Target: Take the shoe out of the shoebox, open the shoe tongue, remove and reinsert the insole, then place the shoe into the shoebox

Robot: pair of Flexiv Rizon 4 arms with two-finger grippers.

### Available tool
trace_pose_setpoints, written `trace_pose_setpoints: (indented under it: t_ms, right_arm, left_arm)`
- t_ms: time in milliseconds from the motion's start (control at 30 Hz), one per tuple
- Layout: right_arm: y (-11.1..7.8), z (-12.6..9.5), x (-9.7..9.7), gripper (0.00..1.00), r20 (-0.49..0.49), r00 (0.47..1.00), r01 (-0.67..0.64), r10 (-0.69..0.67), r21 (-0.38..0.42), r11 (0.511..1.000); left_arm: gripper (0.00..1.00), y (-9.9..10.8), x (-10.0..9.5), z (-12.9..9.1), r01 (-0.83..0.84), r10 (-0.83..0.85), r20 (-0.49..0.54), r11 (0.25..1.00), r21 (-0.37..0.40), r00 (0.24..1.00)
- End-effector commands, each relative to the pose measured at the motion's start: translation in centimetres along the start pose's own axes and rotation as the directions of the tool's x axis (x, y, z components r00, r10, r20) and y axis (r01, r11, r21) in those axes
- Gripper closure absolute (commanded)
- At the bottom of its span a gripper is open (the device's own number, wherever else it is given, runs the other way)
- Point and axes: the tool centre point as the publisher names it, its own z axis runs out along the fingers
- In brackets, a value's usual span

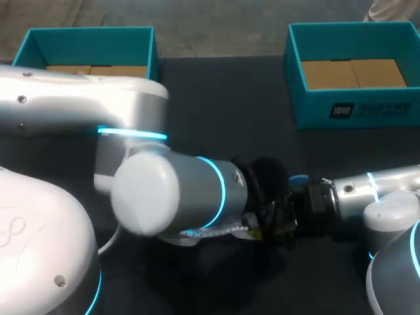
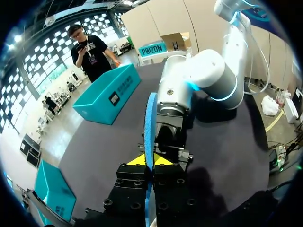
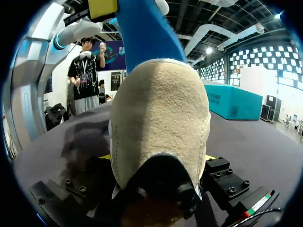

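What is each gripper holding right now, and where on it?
The left gripper pinches the blue insole by its edge; the right gripper clamps the tan shoe at its sides.

tan suede shoe (image 3: 158, 123), bright blue insole (image 2: 150, 127), shoeboxes (image 1: 92, 36) (image 1: 308, 105) teal w/ brown cardboard inside, table (image 1: 216, 92) black, arms (image 1: 190, 190) white/silver w/ cyan rings, fingertips (image 2: 134, 160) yellow

So the table (image 1: 223, 92) is a plain dark, matte black top. Just two things sit straight on it: an open teal shoebox (image 1: 85, 42) in the upper left of the frame and a second teal shoebox (image 1: 341, 111) in the upper right. They're well apart, both upright.
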Motion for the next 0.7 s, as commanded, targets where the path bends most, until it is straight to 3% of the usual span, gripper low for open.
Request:
trace_pose_setpoints:
  t_ms: [33, 433, 700]
  right_arm:
    - [-0.1, 0.1, 0.0, 1.00, 0.000, 1.000, 0.000, 0.000, 0.003, 1.000]
    - [-0.1, 0.1, 0.0, 1.00, 0.000, 1.000, 0.000, 0.000, 0.003, 1.000]
    - [-0.1, 0.1, 0.0, 1.00, 0.000, 1.000, 0.000, 0.000, 0.003, 1.000]
  left_arm:
    - [1.00, -0.3, -0.5, 0.4, 0.022, -0.024, -0.030, 0.998, -0.058, 0.999]
    - [1.00, 0.3, -3.4, 0.0, 0.140, -0.168, -0.202, 0.979, -0.147, 0.965]
    - [1.00, -0.4, -5.0, -1.7, 0.193, -0.216, -0.347, 0.976, -0.101, 0.913]
